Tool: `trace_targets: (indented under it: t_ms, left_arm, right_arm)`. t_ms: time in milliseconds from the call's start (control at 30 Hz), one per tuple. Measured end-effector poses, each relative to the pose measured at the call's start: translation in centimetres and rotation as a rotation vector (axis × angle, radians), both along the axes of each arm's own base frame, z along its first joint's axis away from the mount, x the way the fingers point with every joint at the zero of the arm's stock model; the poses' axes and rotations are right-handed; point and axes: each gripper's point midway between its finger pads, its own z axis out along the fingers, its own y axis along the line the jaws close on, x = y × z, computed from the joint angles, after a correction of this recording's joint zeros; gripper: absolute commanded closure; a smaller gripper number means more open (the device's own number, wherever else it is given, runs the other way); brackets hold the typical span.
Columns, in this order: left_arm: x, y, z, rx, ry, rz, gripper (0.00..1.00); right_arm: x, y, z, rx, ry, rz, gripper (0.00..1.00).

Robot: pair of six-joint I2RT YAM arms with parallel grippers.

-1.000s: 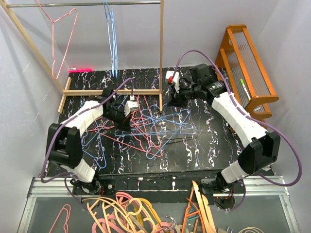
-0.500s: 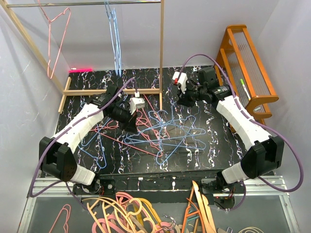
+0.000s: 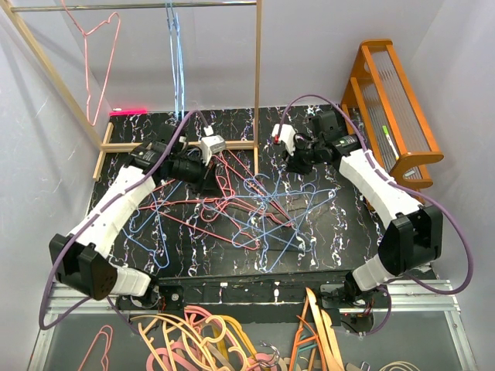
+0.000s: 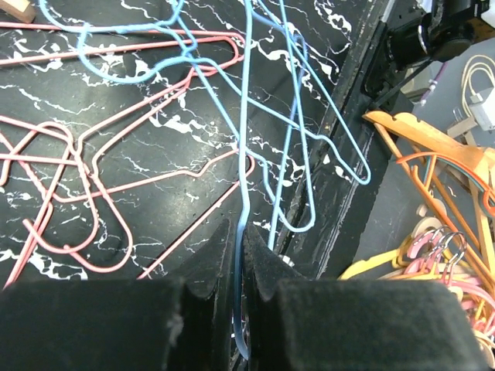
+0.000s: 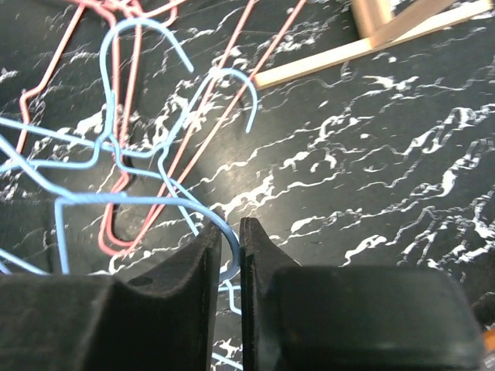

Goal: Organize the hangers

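Light-blue wire hanger (image 4: 246, 139): clamped in left gripper (image 4: 238, 236), amid tangled hangers (image 3: 247, 205) on black marbled table (image 3: 340, 232). Right gripper (image 5: 230, 232): jaws barely parted, cannot tell whether it holds anything.

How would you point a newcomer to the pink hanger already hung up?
Find the metal rail across the top of the wooden rack at the back of the table. A pink wire hanger hangs near its left end, left of the blue hangers. It's the only pink one hanging; the other pink wire hangers lie tangled on the black table.
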Motion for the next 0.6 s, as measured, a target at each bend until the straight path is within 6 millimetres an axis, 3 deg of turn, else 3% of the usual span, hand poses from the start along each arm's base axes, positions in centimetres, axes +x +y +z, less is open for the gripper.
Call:
trace_targets:
  t_ms: [167, 267, 333, 367, 433, 600]
  left_arm:
    - [-0.2, 1.8, 0.2, -0.021, 0.006, 0.082, 1.00]
    - [-0.5, 2.4, 0.4, -0.058, 0.044, 0.121, 1.00]
    - [-0.6, 2.4, 0.5, -0.069, 0.055, 0.133, 1.00]
    - [-0.4, 2.4, 0.8, -0.073, 0.041, 0.138, 1.00]
    - [0.4, 2.3, 1.7, -0.079, 0.011, 0.147, 1.00]
    - [3.7, 1.9, 6.6, -0.111, -0.151, 0.158, 1.00]
  right_arm:
    - [-2.7, 0.1, -2.2, -0.052, 0.084, 0.125, 0.92]
    - [-4.0, 0.6, -2.5, -0.051, 0.108, 0.186, 0.87]
    - [-4.6, 0.9, -2.7, -0.043, 0.123, 0.207, 0.73]
    - [-5.2, 1.1, -2.8, -0.029, 0.145, 0.220, 0.58]
    - [-6.3, 1.7, -2.8, -0.008, 0.184, 0.244, 0.06]
    - [-6.7, 2.8, -2.2, 0.031, 0.200, 0.257, 0.02]
